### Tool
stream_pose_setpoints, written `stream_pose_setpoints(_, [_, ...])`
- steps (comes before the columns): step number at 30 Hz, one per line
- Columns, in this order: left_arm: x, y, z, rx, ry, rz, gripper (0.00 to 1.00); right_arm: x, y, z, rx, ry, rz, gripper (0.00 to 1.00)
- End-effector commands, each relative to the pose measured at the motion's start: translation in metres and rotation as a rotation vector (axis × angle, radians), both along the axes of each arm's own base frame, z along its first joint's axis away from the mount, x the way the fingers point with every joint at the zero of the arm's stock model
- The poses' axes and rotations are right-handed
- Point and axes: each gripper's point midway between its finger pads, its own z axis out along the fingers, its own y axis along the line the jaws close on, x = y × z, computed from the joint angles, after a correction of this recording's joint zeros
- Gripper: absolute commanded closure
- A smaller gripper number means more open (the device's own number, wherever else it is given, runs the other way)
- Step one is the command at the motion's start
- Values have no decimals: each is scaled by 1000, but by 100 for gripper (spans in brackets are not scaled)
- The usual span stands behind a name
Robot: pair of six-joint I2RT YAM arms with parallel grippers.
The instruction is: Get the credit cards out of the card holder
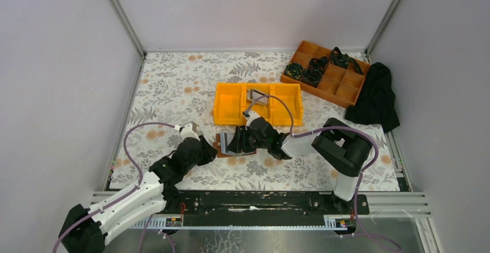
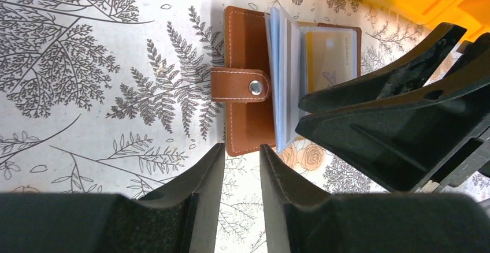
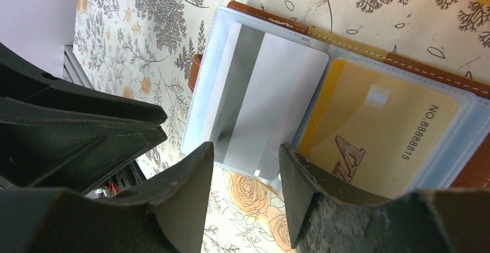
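Note:
A brown leather card holder (image 2: 245,62) lies open on the floral table, its snap strap to the left. It also shows in the top view (image 1: 221,139), between the two grippers. Its clear sleeves hold a silvery-grey credit card with a dark stripe (image 3: 271,103) and a pale yellow-tan card (image 3: 381,129). My right gripper (image 3: 247,149) is open, its jaws on either side of the striped card's lower edge without pinching it. My left gripper (image 2: 241,149) is open by a narrow gap and empty, its tips at the holder's near edge.
A yellow bin (image 1: 231,100) stands just behind the holder. An orange-brown divided tray (image 1: 341,82) with black coils sits at the back right, beside a black cloth (image 1: 375,97). White walls enclose the table.

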Motion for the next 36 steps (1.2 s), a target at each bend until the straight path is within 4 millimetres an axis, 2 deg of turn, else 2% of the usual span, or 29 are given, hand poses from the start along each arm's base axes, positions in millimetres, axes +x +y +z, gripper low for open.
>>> stream_pose_setpoints(1, [5,4,15,7,-22,25,64,2,11,11,43,-21,12,47])
stream_pose_setpoints(10, [12,-9,39,-70,-82,5,64,1,10,10,34,-27,18,47])
stream_pose_setpoints(16, [24,-24,41,-90,-107,-24,64,0,10,8,35,-25,27,47])
stream_pose_setpoints(22, [35,-38,64,-134,-201,-73,65,-3,8,4,35,-20,28,46])
stream_pose_setpoints(24, [37,-42,66,-132,-205,-84,65,-3,8,4,38,-17,30,46])
stream_pose_setpoints(30, [44,-51,58,-118,-177,-105,63,-5,9,9,52,-21,42,46])
stream_pose_setpoints(33, [47,-50,42,-85,-142,-85,60,-6,7,11,54,-25,43,46])
stream_pose_setpoints(36, [49,-46,17,-68,-80,-58,57,-6,5,9,43,-30,40,46])
